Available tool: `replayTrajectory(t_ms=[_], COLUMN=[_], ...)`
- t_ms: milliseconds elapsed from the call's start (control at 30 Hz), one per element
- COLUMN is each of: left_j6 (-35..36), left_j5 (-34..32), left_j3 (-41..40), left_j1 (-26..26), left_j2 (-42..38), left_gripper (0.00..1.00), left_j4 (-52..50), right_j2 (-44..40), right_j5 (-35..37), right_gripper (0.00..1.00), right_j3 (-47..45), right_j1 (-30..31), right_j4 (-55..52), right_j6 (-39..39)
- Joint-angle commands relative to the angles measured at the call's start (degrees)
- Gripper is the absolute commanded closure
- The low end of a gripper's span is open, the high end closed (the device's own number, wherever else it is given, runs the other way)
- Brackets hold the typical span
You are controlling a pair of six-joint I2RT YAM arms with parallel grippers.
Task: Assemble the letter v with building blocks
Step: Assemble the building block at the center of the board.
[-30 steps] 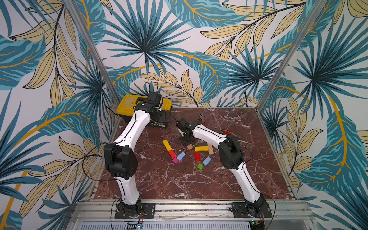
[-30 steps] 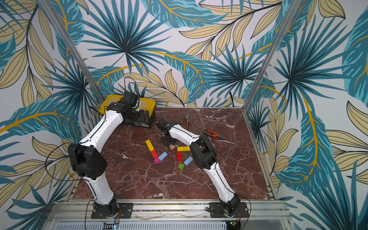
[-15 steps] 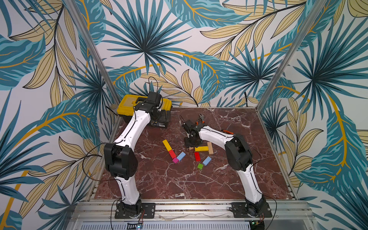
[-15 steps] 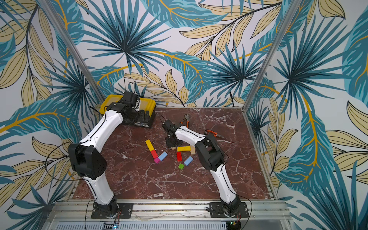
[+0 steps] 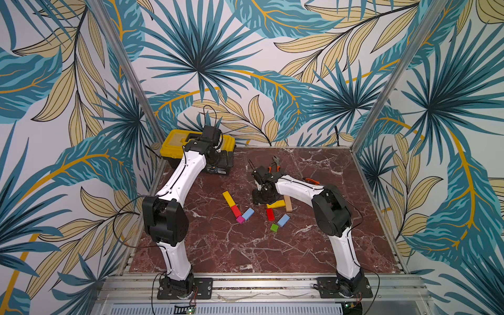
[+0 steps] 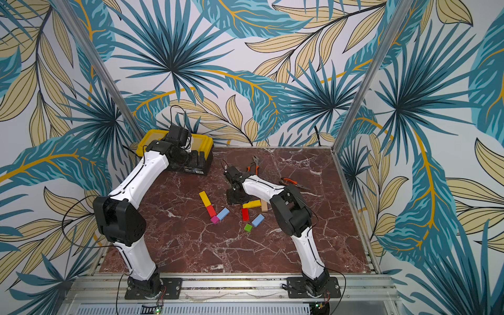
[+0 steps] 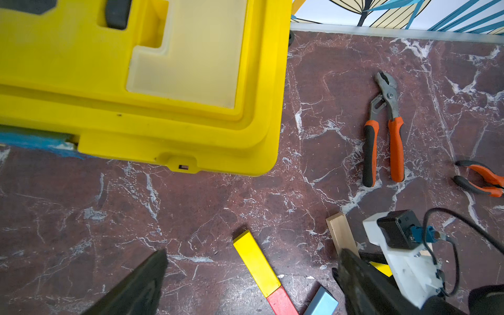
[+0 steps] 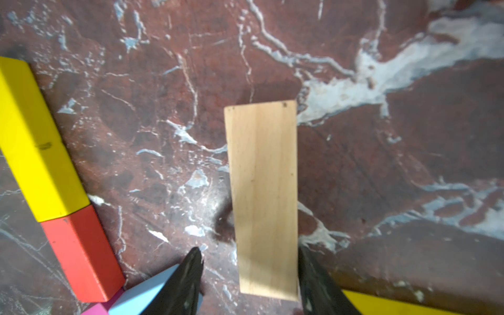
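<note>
A yellow bar (image 5: 228, 199), a red block (image 5: 236, 210), a magenta cube (image 5: 240, 219) and a light-blue block (image 5: 247, 214) lie joined in a partial letter v. In the right wrist view the yellow bar (image 8: 35, 141), the red block (image 8: 81, 253) and the light-blue block (image 8: 141, 294) show beside a plain-wood bar (image 8: 263, 191) lying flat on the marble. My right gripper (image 8: 249, 261) is open astride this bar's near end, with a gap on one side. In both top views the right gripper (image 5: 261, 197) (image 6: 236, 197) hides it. My left gripper (image 7: 253, 252) hangs open and empty, high by the toolbox.
Loose to the right lie a second yellow bar (image 5: 276, 204), another wood bar (image 5: 288, 204), a red block (image 5: 270, 214), a light-blue block (image 5: 283, 220) and a green cube (image 5: 274, 227). A yellow toolbox (image 5: 177, 141) stands at the back left. Orange-handled pliers (image 7: 381, 131) lie behind the right gripper.
My right gripper has shifted a little right and toward the front, and its jaws have gone from shut to open around the wood bar. The left arm has not moved.
</note>
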Motion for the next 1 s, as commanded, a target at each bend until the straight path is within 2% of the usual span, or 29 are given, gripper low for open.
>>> replayTrajectory(t_ms=[0, 400, 633, 700, 867, 967], left_j6=[0.12, 0.2, 0.47, 0.46, 0.39, 0.34], left_j5=[0.31, 0.52, 0.35, 0.27, 0.25, 0.17], left_j3=[-0.68, -0.61, -0.66, -0.58, -0.58, -0.49], left_j1=[0.43, 0.46, 0.43, 0.36, 0.4, 0.55], left_j2=[-0.85, -0.73, -0.77, -0.81, -0.81, -0.81], left_gripper=[0.01, 0.0, 0.01, 0.01, 0.01, 0.01], left_j4=[0.38, 0.38, 0.38, 0.38, 0.38, 0.4], right_j2=[-1.36, -0.89, -4.5, -5.25, -4.17, -1.39], right_j5=[-2.38, -2.85, 1.92, 2.49, 2.61, 1.8], right_gripper=[0.43, 0.43, 0.41, 0.38, 0.2, 0.16], right_j3=[-1.45, 0.42, 0.67, 1.62, 6.08, 10.3], right_j1=[1.02, 3.09, 2.69, 2.2, 0.75, -0.18], right_j4=[-0.06, -0.66, -3.38, -4.73, -6.73, -8.04], right_j6=[1.09, 1.53, -1.71, -3.0, -6.78, -8.69])
